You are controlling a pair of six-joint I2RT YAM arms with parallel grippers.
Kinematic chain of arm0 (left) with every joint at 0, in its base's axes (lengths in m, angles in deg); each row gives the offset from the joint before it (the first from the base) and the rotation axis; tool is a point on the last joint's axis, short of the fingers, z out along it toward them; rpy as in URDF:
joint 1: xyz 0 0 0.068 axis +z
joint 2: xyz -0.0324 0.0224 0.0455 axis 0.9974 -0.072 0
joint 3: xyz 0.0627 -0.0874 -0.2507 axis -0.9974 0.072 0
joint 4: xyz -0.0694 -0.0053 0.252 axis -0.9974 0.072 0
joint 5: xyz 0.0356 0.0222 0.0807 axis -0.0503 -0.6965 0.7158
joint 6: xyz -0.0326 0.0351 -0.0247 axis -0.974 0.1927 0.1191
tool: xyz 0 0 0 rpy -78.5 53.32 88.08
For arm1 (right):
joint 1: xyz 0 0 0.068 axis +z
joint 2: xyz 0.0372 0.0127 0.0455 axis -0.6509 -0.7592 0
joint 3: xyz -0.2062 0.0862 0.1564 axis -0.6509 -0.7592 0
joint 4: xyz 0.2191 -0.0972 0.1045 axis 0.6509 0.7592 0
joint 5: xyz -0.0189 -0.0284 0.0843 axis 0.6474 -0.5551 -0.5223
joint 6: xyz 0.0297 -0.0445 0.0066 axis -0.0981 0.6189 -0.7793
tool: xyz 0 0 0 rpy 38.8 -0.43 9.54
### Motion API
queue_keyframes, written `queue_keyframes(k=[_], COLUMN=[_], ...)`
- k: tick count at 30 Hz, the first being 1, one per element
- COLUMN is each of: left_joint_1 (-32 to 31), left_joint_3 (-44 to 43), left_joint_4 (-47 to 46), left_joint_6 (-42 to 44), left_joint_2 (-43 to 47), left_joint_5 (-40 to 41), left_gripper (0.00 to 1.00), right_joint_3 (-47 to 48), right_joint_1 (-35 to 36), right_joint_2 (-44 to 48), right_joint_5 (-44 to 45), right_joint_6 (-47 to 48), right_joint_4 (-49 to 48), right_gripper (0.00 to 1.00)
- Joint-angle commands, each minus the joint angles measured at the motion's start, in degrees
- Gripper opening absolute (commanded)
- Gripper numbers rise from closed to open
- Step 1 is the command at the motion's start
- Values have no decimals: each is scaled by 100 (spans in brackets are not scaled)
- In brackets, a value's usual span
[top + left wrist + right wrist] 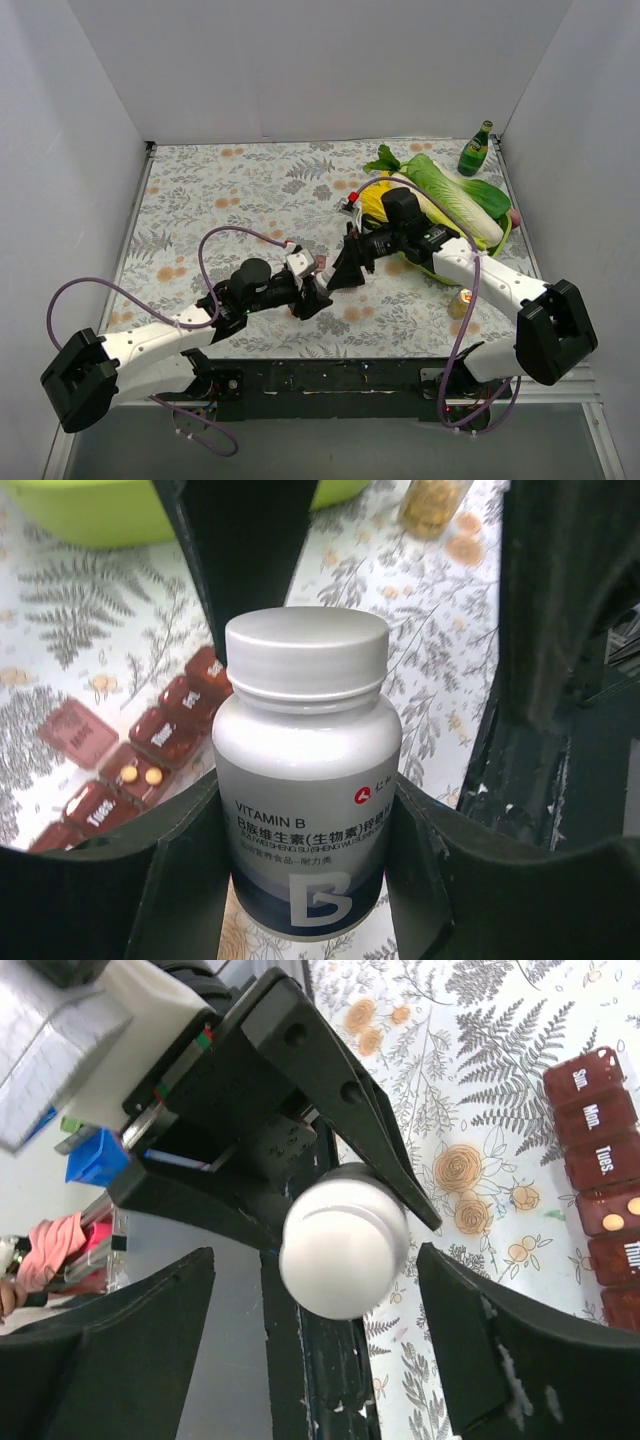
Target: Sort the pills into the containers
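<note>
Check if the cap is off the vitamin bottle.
No, the white cap sits closed on the vitamin bottle held in the left gripper.

The pill box (160, 738) is a thin strip of small dark-red see-through cups in a row, each with a day name in white on its lid. It lies flat on the flowery bench (440, 650). The cup after Tues. has its lid (76, 732) flipped open. Two little round orange pills (141, 775) sit inside.
</note>
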Motion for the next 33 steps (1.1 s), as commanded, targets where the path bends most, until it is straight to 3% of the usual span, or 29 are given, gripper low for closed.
queue_keyframes(k=[1,2,3,4,5,7,8,10,14,17,23,33], left_joint_1=[19,19,19,19,19,19,19,19,19,19,19,19], left_joint_3=[86,113,148,157,131,43,17,-10,-1,-1,-54,-89], left_joint_4=[-567,-523,-453,-418,-374,-225,-189,-206,-373,-391,-426,-426], left_joint_6=[245,245,219,192,122,25,-45,-282,-572,-616,-660,-617], left_joint_2=[424,538,608,653,697,785,802,864,908,838,601,609], left_joint_5=[-512,-774,-942,-1109,-1494,-1830,-1997,-2437,-2789,-2877,-2957,-2580], left_gripper=[0,0,0,0,0,0,0,0,0,0,0,0], right_joint_3=[593,794,1127,1313,1419,1430,1377,1184,1603,1658,1561,1359], right_joint_1=[-387,-475,-493,-493,-493,-493,-493,-406,-29,288,588,737], right_joint_2=[275,302,319,337,346,460,530,680,329,223,337,320], right_joint_5=[-967,-1081,-1126,-1118,-1152,-1091,-1248,-1302,-1705,-1680,-1662,-1496], right_joint_6=[1199,1787,3333,4280,5229,7894,8702,9942,11247,10972,9906,8414], right_joint_4=[695,1136,1576,2102,3247,4046,4572,4778,6209,6345,5412,4447], right_gripper=[92,92,93,94,94,95,95,95,94,91,82,50])
